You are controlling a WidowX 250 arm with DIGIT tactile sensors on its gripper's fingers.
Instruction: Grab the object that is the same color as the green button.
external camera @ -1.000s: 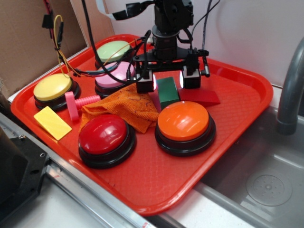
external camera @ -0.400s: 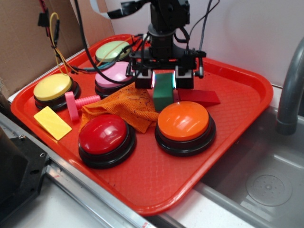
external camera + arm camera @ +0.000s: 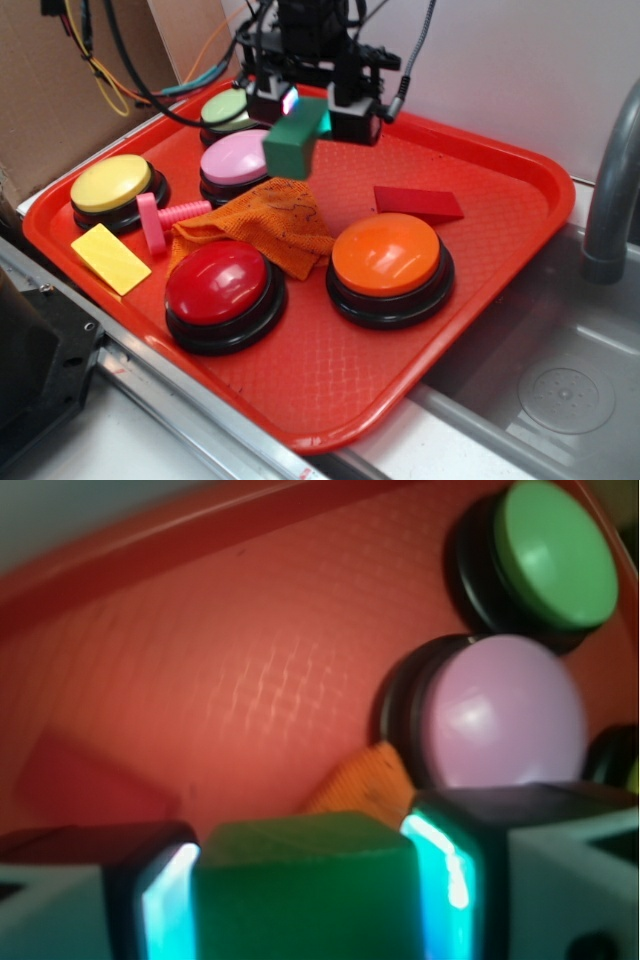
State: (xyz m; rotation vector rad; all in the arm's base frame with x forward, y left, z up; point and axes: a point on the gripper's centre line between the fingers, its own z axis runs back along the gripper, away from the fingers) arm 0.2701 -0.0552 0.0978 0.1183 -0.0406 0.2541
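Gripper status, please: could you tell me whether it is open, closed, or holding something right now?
Gripper: closed on the green block, held between its fingers above the red tray.

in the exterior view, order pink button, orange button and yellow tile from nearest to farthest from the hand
From the hand, shut on the green block:
1. pink button, just below-left of it
2. orange button, toward the front right
3. yellow tile, at the tray's front-left edge

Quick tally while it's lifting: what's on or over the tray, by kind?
Push buttons: 5 (green button, pink, yellow, red, orange)
Blocks: 3 (green block held in gripper, red wedge, yellow tile)
Orange cloth: 1
Pink screw toy: 1
Total: 10
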